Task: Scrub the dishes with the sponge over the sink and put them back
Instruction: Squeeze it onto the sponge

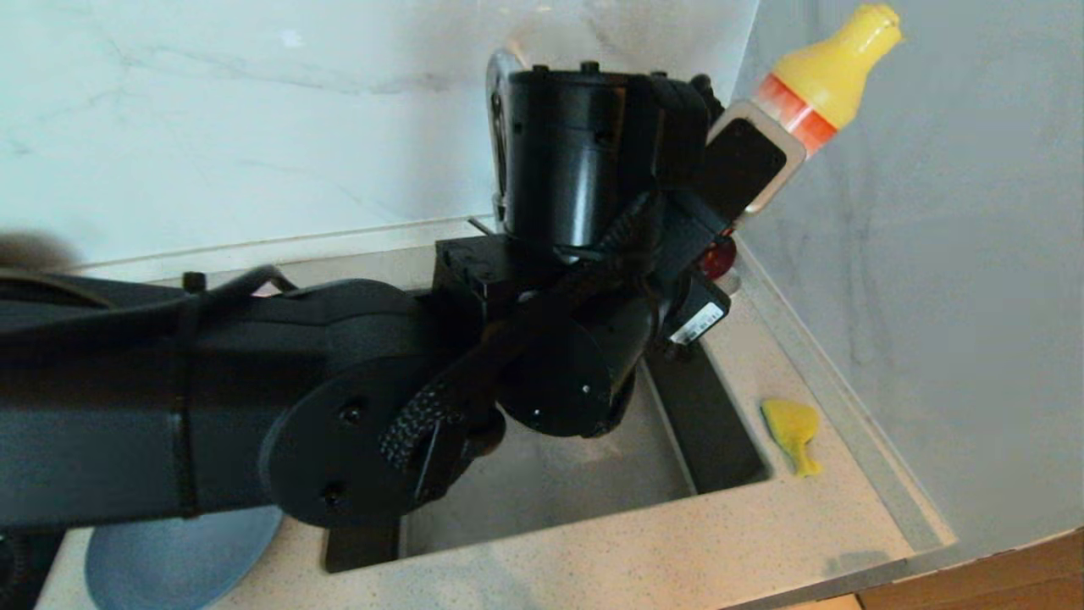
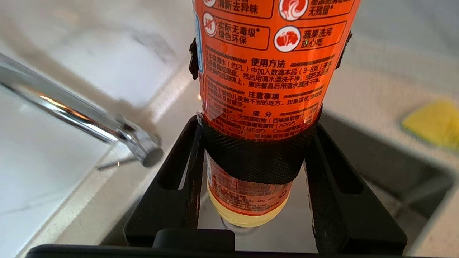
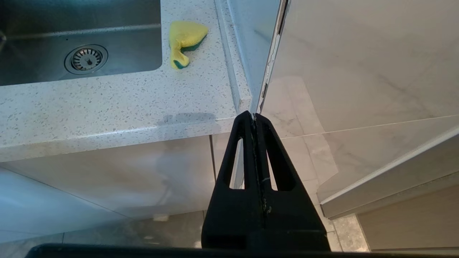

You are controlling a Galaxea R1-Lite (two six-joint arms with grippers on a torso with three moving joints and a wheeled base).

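Note:
My left gripper [image 2: 256, 143] is shut on an orange dish-soap bottle [image 2: 269, 71] with a yellow cap [image 1: 834, 63], holding it tilted above the far side of the sink [image 1: 550, 483]. The yellow sponge [image 1: 792, 428] with its green layer lies on the counter right of the sink, apart from both grippers. A light-blue plate [image 1: 169, 551] rests on the counter at the near left, partly hidden under my left arm. The other dishes are hidden. My right gripper [image 3: 254, 116] is shut and empty, parked low by the counter's front right corner.
The chrome tap [image 2: 79, 114] reaches over the sink beside the bottle. The round strainer drain [image 3: 86, 59] sits in the basin floor. A speckled counter [image 3: 107, 104] surrounds the sink, with a wall [image 1: 931, 254] close on the right.

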